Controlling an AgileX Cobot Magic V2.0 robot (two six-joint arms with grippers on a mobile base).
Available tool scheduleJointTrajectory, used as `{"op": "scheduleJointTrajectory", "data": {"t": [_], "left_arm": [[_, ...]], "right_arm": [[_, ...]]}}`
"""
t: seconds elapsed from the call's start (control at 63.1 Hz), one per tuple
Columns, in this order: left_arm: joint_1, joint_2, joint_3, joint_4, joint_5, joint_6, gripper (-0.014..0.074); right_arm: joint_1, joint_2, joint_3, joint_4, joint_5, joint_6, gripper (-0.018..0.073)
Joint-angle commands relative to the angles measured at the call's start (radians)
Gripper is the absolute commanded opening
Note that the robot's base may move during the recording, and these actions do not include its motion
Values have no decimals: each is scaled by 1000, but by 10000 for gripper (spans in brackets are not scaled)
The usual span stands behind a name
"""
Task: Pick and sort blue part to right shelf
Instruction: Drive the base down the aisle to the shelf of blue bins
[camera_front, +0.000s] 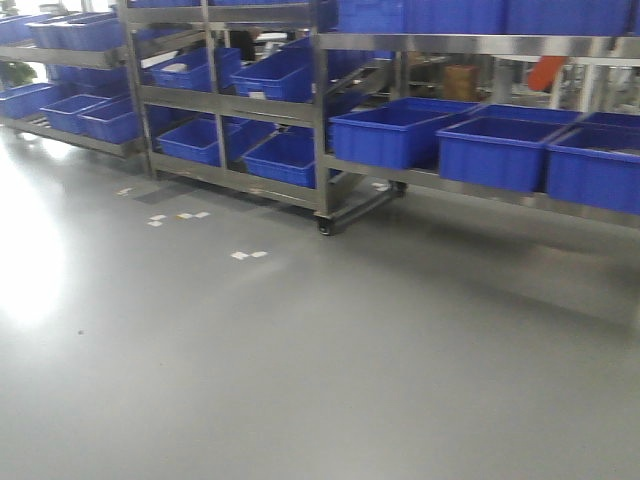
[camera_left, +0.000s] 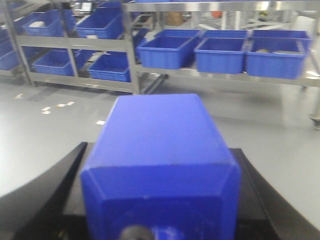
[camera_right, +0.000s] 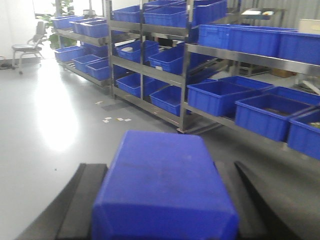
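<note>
The grey floor (camera_front: 300, 380) fills the lower part of the front view and runs up to a line of steel racks. The right shelf (camera_front: 470, 45) stands at the far right with large open blue bins (camera_front: 495, 150) side by side on its lower level. Just left of it is a wheeled rack (camera_front: 320, 120) holding tilted blue bins on several levels, with one caster (camera_front: 324, 226) on the floor at its near corner. A third rack (camera_front: 70, 135) stands further left. In the left wrist view the blue part (camera_left: 160, 165) fills the middle of the picture. Its sloped shoulders and small dark cap (camera_left: 135, 233) face the camera, and the left claw (camera_left: 160, 147) is closed around it, with a black finger (camera_left: 45, 200) against each side. The right wrist view shows a second blue part (camera_right: 162, 190) gripped the same way by the right claw (camera_right: 165, 166) between its black fingers (camera_right: 80, 205), though no cap shows here. Both parts are well apart from the right shelf, with floor between. A few white scraps (camera_front: 248, 255) lie on the floor before the wheeled rack. Only the right wrist view shows a chair (camera_right: 27, 47) by the far wall. The front view shows neither claw nor either part.
</note>
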Motion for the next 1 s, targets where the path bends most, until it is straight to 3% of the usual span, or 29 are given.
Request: {"op": "scheduleJointTrajectory", "data": {"t": [0.0, 0.983], "left_arm": [[-2, 14, -29, 3, -88, -1, 251], [0, 14, -29, -5, -88, -1, 251]], "right_arm": [[-1, 7, -26, -18, -95, -8, 160], [0, 7, -26, -18, -95, -8, 160]]}}
